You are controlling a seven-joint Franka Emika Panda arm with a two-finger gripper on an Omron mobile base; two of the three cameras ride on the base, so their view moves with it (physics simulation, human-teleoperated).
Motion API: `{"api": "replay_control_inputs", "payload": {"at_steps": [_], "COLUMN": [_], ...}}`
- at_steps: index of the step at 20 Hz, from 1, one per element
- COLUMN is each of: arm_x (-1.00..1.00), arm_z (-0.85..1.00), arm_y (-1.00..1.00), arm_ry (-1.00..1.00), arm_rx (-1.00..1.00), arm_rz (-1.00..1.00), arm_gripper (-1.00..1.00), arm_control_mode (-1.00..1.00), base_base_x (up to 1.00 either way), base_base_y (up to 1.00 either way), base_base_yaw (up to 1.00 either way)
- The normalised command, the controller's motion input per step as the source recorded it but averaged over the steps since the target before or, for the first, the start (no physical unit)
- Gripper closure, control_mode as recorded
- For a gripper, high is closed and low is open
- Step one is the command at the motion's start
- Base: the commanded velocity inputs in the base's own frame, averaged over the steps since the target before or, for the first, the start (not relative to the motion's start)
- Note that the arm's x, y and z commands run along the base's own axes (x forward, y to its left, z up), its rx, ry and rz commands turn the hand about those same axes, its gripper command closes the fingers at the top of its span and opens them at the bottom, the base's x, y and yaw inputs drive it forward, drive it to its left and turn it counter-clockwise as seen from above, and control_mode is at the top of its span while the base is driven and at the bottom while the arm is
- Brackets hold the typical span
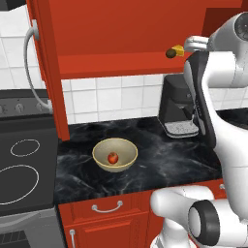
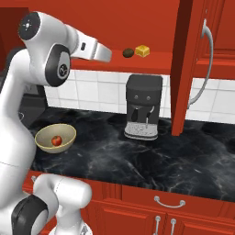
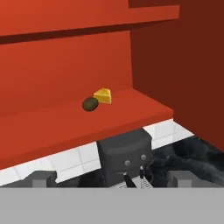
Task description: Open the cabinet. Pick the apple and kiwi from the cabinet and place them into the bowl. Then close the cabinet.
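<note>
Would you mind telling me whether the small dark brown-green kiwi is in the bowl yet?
Not yet. The small dark brown-green kiwi sits on the open red cabinet's shelf beside the yellow cheese wedge.

The cabinet [image 1: 101, 43] looks like smooth, matt red-painted wood, its handle [image 2: 205, 69] polished metal. The bench [image 2: 151, 158] is glossy black veined stone. The bowl [image 1: 115, 154] looks matt, speckled ceramic, the apple [image 1: 113, 157] shiny.

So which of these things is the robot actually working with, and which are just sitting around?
Part of the job:
- cabinet, doors open
- kiwi on its shelf
- apple, already in the bowl
- gripper, open, holding nothing

Just lying about:
- cheese wedge beside the kiwi
- coffee machine
- stove
</note>
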Motion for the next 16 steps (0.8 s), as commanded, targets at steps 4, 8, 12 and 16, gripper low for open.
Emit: {"api": "replay_control_inputs", "payload": {"at_steps": [4, 8, 12, 16], "arm_x": [0.00, 0.06, 0.24, 0.45], "arm_z": [0.00, -0.18, -0.19, -0.11], "arm_y": [0.00, 0.00, 0.01, 0.03], "arm_ry": [0.00, 0.00, 0.00, 0.00], "arm_rx": [0.00, 0.03, 0.04, 0.01], "arm_rz": [0.00, 0.00, 0.00, 0.00], "arm_gripper": [-1.00, -1.00, -1.00, -1.00], "arm_control_mode": [-1.00, -1.00, -1.00, -1.00], "base_base_x": [0.00, 0.00, 0.00, 0.00], "base_base_y": [0.00, 0.00, 0.00, 0.00], "base_base_yaw": [0.00, 0.00, 0.00, 0.00]}}
